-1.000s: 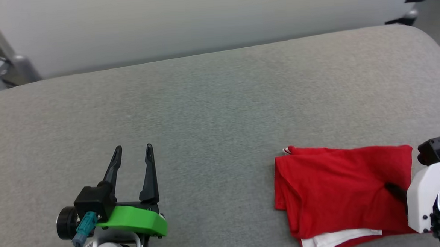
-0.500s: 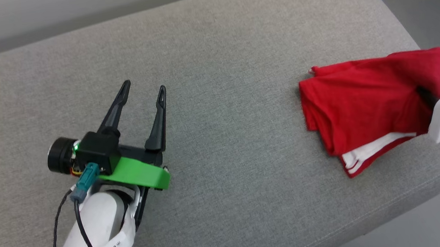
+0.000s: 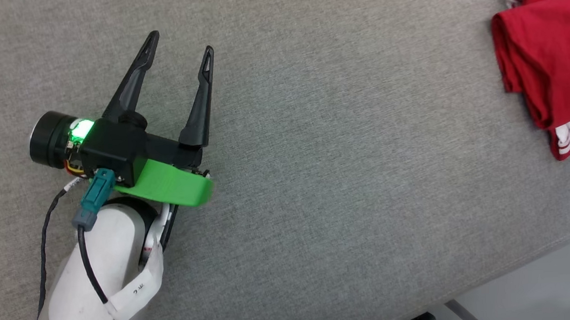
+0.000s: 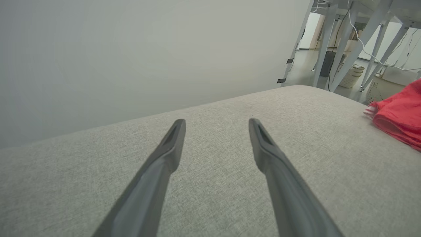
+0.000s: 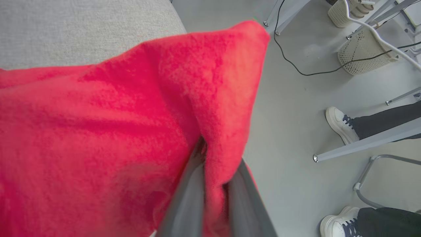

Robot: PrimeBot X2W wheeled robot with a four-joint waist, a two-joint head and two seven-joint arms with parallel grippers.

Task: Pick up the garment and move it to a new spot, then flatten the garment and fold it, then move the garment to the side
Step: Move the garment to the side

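The folded red garment lies at the far right of the grey cushioned surface, a white sleeve edge peeking from under it. In the right wrist view my right gripper is shut on a fold of the garment, red cloth pinched between its two fingers and part of it hanging past the cushion's edge over the floor. My left gripper stands open over bare cushion far to the left, nothing between its fingers. From the left wrist view the garment shows at the right edge. The lettering is hidden.
The cushion's front edge runs diagonally at the lower right, with floor beyond. A person's white shoes and dark trouser legs, metal table legs, cables and mesh baskets occupy the floor past the cushion's end. A pale wall stands behind.
The head camera has swung left and down, so the garment slid to the picture's right edge. The right arm's white body has left the head view. The left gripper stays open.
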